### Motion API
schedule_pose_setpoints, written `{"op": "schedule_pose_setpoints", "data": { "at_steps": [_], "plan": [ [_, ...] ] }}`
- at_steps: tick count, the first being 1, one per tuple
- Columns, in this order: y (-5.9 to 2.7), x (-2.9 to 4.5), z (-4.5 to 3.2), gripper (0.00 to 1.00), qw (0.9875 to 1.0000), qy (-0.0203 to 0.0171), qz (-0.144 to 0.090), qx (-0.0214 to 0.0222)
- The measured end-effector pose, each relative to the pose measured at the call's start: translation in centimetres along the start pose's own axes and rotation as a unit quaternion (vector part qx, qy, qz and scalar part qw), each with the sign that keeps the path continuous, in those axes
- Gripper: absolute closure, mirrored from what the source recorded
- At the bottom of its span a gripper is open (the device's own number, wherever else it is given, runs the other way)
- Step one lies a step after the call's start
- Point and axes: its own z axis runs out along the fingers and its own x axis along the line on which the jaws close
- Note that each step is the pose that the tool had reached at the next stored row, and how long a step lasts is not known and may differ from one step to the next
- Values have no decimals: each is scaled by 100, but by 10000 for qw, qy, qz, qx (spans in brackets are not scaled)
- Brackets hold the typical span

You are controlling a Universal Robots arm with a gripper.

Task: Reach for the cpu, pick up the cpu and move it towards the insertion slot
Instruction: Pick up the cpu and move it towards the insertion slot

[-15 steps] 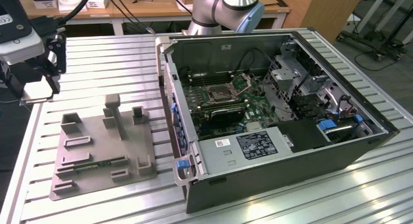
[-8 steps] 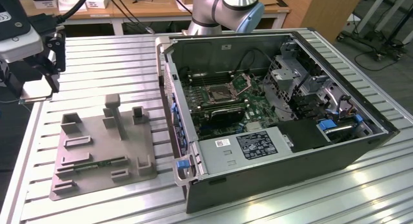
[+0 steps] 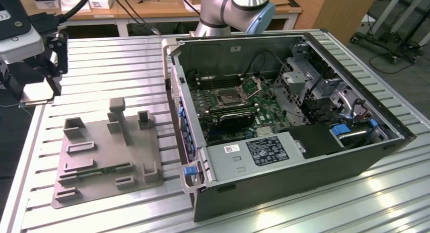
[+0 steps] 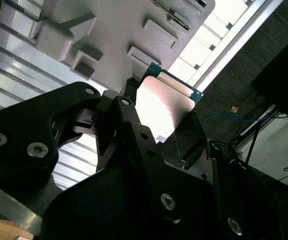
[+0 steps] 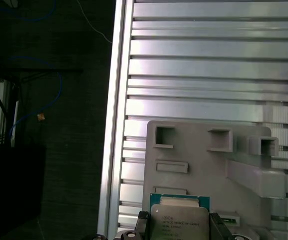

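Note:
The cpu (image 5: 178,214), a thin square chip with a silvery face and green edge, sits clamped between my gripper's (image 5: 179,227) two black fingers (image 5: 143,223). In the second wrist view the cpu (image 4: 166,102) shows its bright face, with the gripper (image 4: 161,117) shut on its opposite edges. In the exterior view the gripper (image 3: 46,88) hangs over the table's edge at the exterior view's far left, a pale cpu (image 3: 37,95) at its tips, above the table. The insertion slot (image 3: 230,96) lies inside the open computer case, its hinged plate (image 3: 254,86) raised.
A grey plastic tray (image 3: 108,152) with upright blocks rests on the ribbed metal table (image 3: 100,57), just beside the gripper, also seen as the tray (image 5: 208,160) below the chip. The open computer case (image 3: 289,122) holds the exterior view's right half. The arm's base (image 3: 232,11) stands behind it.

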Motion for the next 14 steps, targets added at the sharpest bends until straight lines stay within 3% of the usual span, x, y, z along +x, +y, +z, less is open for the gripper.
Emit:
{"op": "schedule_pose_setpoints", "data": {
  "at_steps": [14],
  "plan": [
    [-6, -17, -14, 45, 10000, 0, 1, 0]
  ]
}}
